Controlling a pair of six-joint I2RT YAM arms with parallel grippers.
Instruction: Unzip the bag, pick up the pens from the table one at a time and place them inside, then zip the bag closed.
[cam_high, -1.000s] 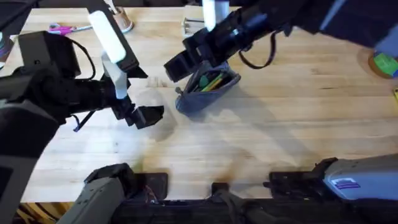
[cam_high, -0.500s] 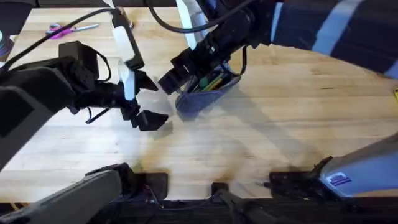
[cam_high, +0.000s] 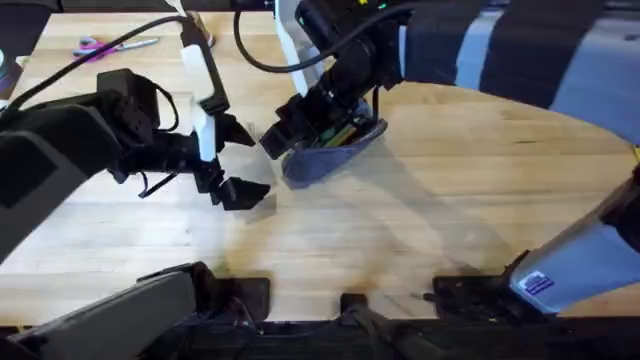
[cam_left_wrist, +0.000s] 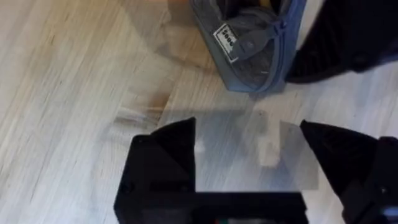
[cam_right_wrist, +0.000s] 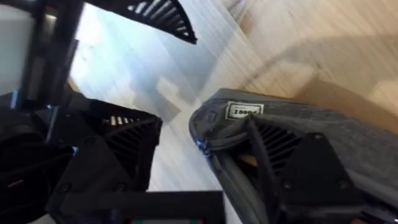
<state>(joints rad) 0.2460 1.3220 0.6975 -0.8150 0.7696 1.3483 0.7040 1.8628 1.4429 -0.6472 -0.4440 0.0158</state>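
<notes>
- Lying on the desk (cam_high: 480, 200) near its middle, the bag (cam_high: 325, 155) is unzipped, with the pens (cam_high: 340, 132) inside, yellow-orange and green.
- The right end effector (cam_high: 290, 130) is at the bag's open end, one finger inside the mouth; it is not clenched.
- The left end effector (cam_high: 232, 160) is released, fingers spread, hovering just beside the bag's end.
- Pink-handled scissors (cam_high: 105, 45) lie at the far left corner.
</notes>
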